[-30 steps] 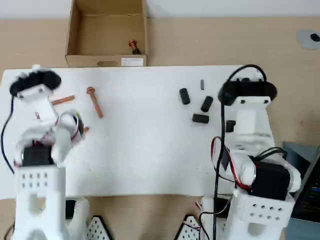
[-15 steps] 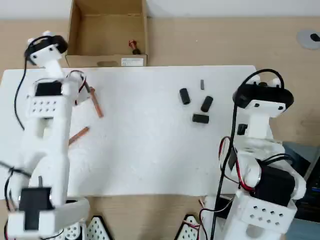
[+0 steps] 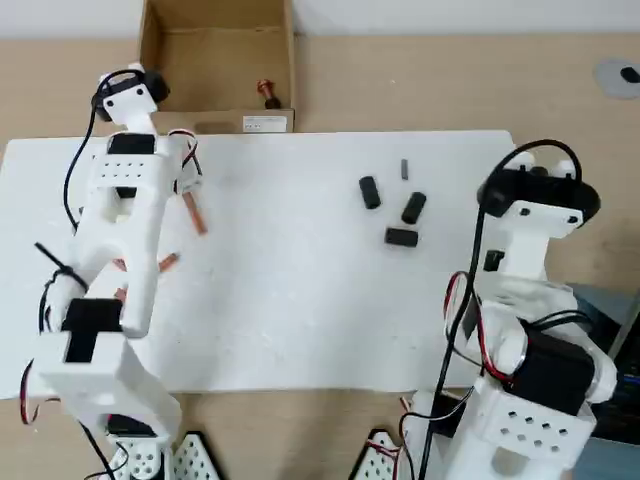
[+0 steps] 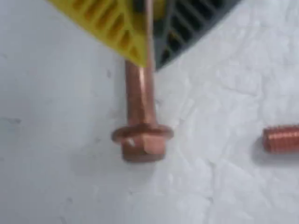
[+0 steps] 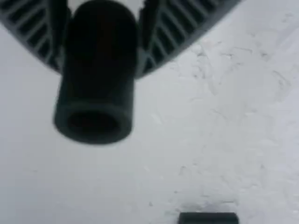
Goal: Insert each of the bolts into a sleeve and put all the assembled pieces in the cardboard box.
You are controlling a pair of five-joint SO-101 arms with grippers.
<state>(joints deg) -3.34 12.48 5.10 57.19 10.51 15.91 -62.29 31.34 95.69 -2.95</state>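
Note:
My left gripper [image 4: 148, 63] is nearly shut just above the shaft of a copper bolt [image 4: 141, 122], whose flanged head lies on the white mat [image 3: 300, 310]. From above, this gripper [image 3: 185, 185] is at the mat's far left, near the cardboard box [image 3: 215, 122], with the bolt [image 3: 197, 216] sticking out from under it. My right gripper [image 5: 100, 65] is shut on a black sleeve [image 5: 96, 95], open end toward the camera, above the mat's right edge [image 3: 492, 260]. One assembled piece [image 3: 267, 93] lies in the box.
Three loose black sleeves [image 3: 401, 237] and a small dark pin [image 3: 404, 169] lie right of centre. Another copper bolt [image 3: 166, 262] lies beside the left arm, and its threaded end [image 4: 280, 138] shows close to the bolt under the gripper. One more sleeve [image 5: 208, 218] rests below the right gripper.
The left arm has swung from the mat's left out toward the box and nearly closed above the bolt. The right arm has shifted slightly right, still holding its sleeve.

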